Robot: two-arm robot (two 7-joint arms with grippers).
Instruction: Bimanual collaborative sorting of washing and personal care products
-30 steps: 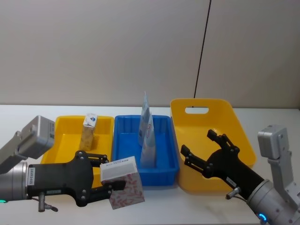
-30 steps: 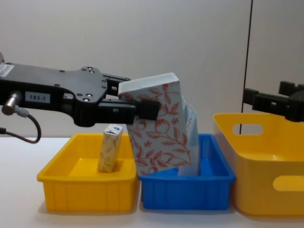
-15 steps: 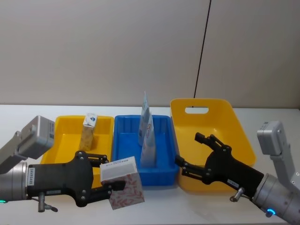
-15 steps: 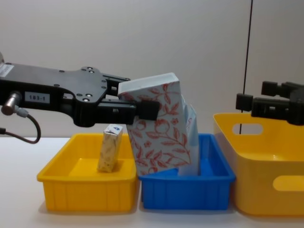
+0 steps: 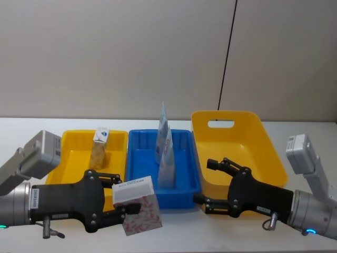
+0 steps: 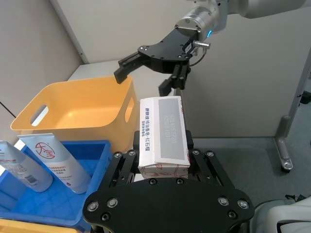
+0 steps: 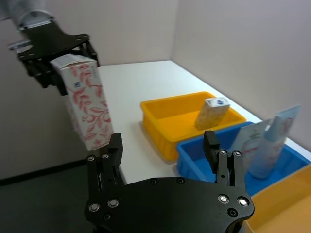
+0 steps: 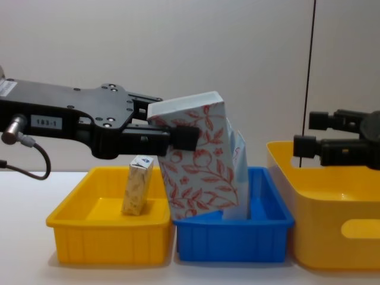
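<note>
While your left gripper (image 5: 128, 196) is still clamping the floral carton (image 5: 141, 215) between its jaws, your right gripper (image 5: 204, 182) is closing in, jaws wide and empty. The carton is just ahead of them, so a handover is likely coming.

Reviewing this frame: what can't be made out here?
- Chest view: the tubes are mostly hidden behind the floral carton, so their count is unclear there.
- Chest view: the large yellow bin hides its inside behind its own front wall.
- Left wrist view: the carton's label print is too small to read.
- Head view: the open right claw covers part of that bin's floor.
</note>
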